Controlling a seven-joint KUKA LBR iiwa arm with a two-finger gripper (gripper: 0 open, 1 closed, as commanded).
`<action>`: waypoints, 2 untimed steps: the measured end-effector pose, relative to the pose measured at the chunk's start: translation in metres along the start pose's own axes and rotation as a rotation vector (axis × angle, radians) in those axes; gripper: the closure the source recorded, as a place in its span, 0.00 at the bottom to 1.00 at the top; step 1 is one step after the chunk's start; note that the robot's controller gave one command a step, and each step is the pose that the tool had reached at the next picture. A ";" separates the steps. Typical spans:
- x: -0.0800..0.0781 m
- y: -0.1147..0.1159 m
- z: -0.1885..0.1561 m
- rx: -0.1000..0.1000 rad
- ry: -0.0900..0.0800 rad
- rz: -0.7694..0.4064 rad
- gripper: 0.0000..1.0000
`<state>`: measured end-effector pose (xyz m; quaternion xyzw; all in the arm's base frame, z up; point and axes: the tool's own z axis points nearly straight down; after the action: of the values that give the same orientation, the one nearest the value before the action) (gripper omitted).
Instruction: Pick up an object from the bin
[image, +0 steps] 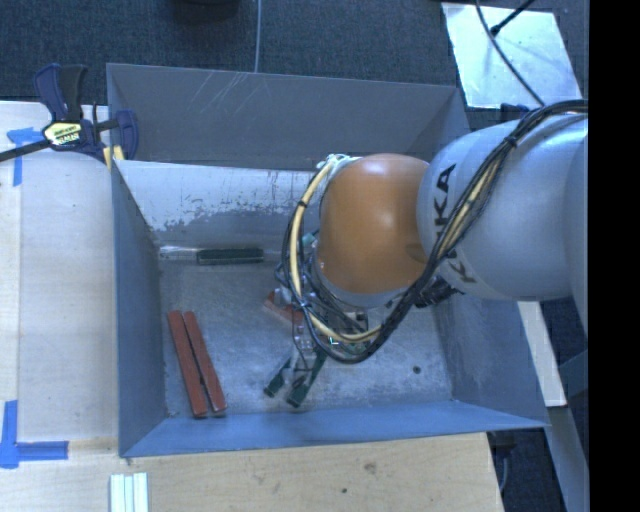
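My gripper (285, 391) reaches down to the bin floor near the front wall, a little left of the middle. Its two dark fingertips (272, 386) stand slightly apart, with bare floor and no thing between them. A small reddish-brown thing (278, 304) lies just behind the gripper, partly hidden under the arm's cables. Two long red-brown sticks (196, 363) lie side by side to the left of the gripper, near the front left corner.
A slim pen-like thing (213, 256), clear at its left end and black along the rest, lies along the back wall at the left. The arm's orange cover and cables hang over the bin's middle and right.
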<state>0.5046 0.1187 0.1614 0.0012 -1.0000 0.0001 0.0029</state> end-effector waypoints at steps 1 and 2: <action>0.008 -0.030 0.094 0.001 -0.001 -0.165 0.00; 0.007 -0.061 0.091 0.001 -0.005 -0.168 0.00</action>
<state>0.4973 0.0580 0.0705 0.0853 -0.9964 0.0004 0.0004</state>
